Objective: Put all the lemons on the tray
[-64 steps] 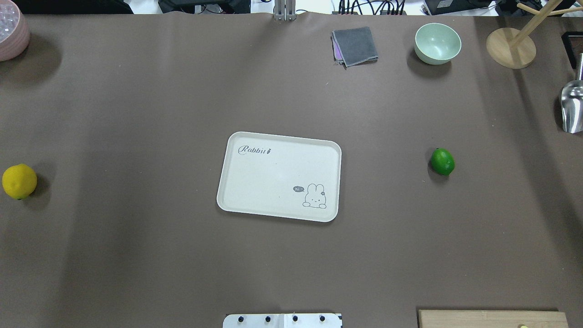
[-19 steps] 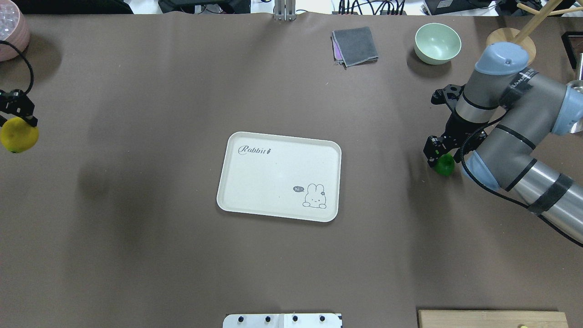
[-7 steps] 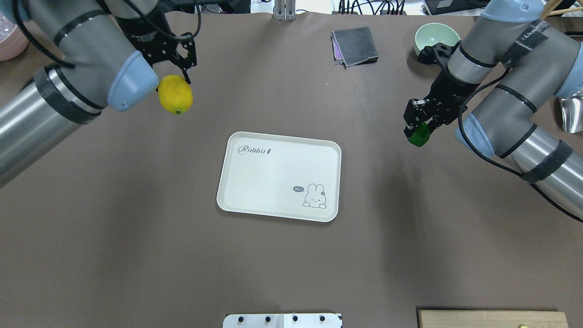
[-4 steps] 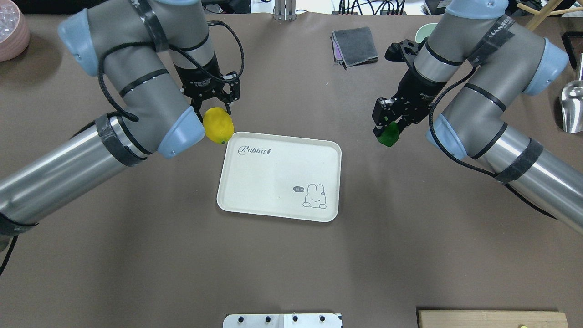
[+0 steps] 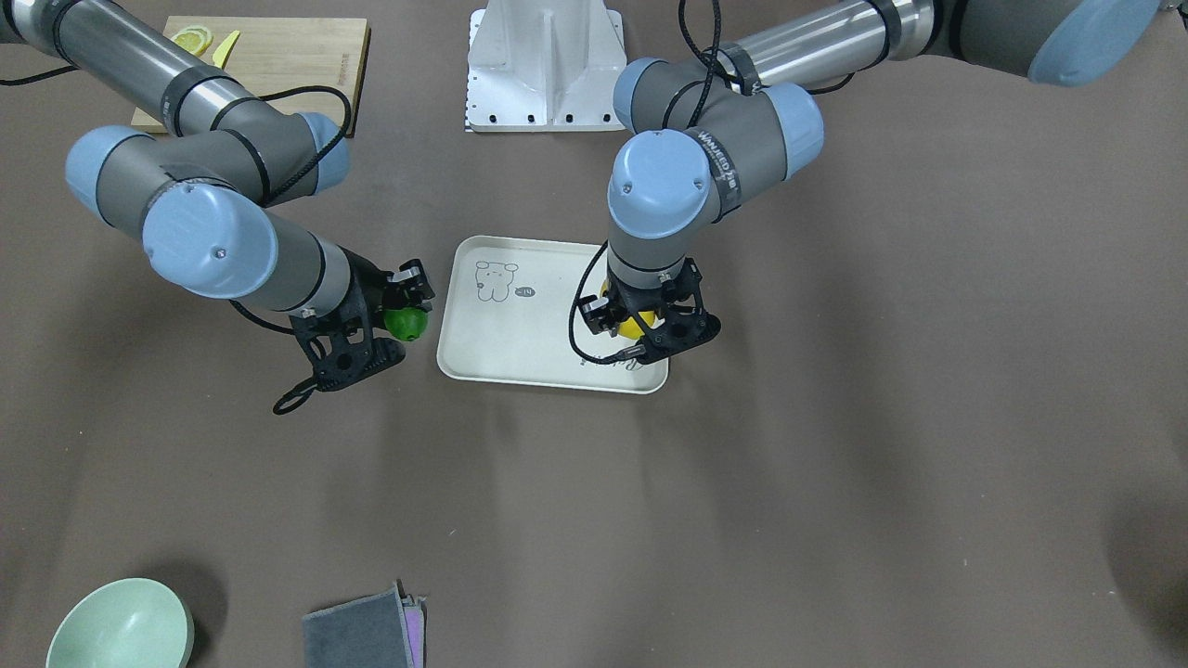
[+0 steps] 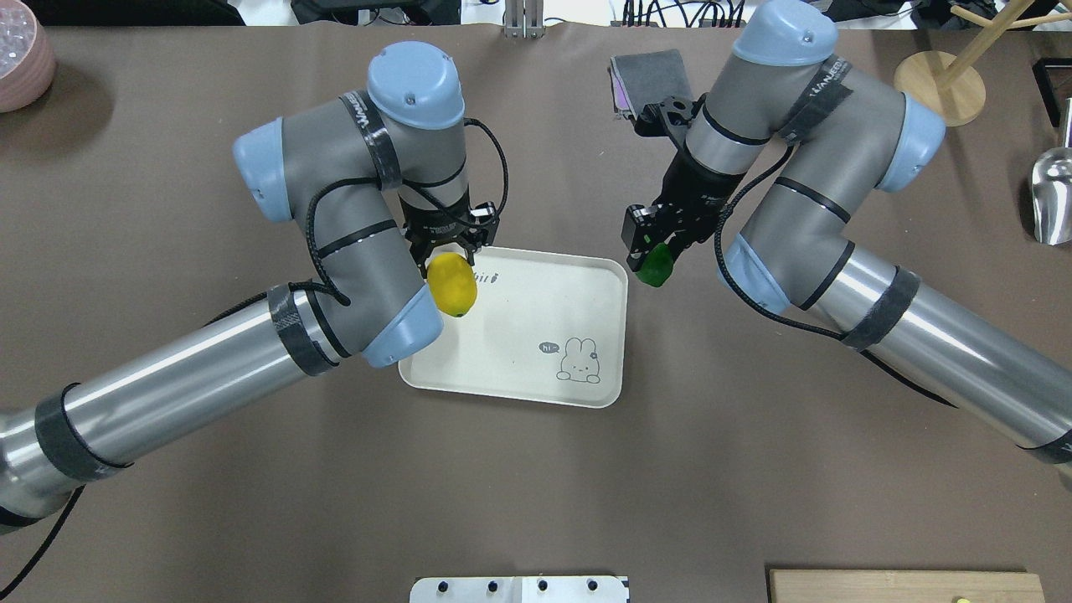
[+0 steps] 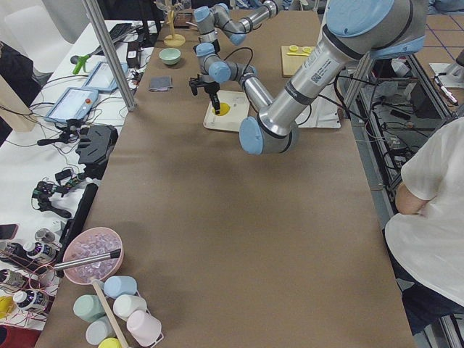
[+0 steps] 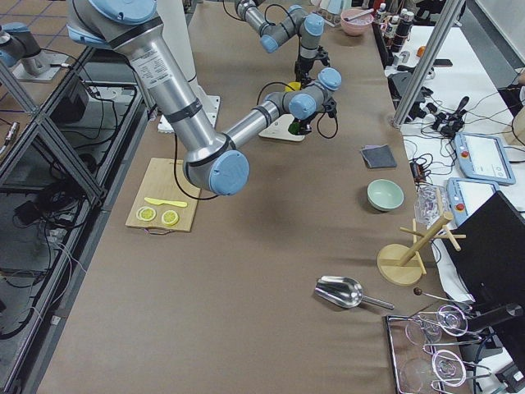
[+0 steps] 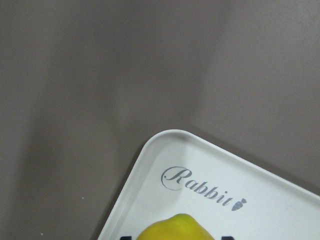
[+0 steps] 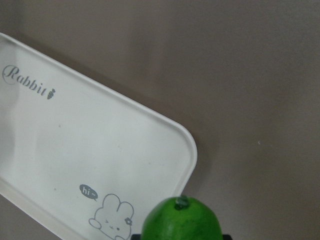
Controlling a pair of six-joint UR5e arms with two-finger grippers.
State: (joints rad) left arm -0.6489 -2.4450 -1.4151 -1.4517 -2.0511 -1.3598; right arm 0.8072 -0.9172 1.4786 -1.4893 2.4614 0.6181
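Observation:
The cream tray (image 6: pixel 519 327) with the rabbit drawing lies mid-table. My left gripper (image 6: pixel 451 261) is shut on the yellow lemon (image 6: pixel 452 286) and holds it above the tray's far left corner; the lemon also shows in the left wrist view (image 9: pixel 175 227) and the front view (image 5: pixel 637 325). My right gripper (image 6: pixel 652 254) is shut on the green lemon (image 6: pixel 655 266), held in the air just outside the tray's far right corner. The green lemon also shows in the right wrist view (image 10: pixel 182 222) and the front view (image 5: pixel 406 322).
A grey cloth (image 6: pixel 649 77) and a green bowl (image 5: pixel 121 623) lie at the far side behind the right arm. A wooden stand (image 6: pixel 938 88) and a metal scoop (image 6: pixel 1051 201) are far right. A pink bowl (image 6: pixel 21 54) is far left. A cutting board (image 5: pixel 251 70) holds lemon slices.
Both arms have carried their lemons inward. The yellow lemon went from beside the tray's corner to over it. The green lemon came closer to the tray's right edge.

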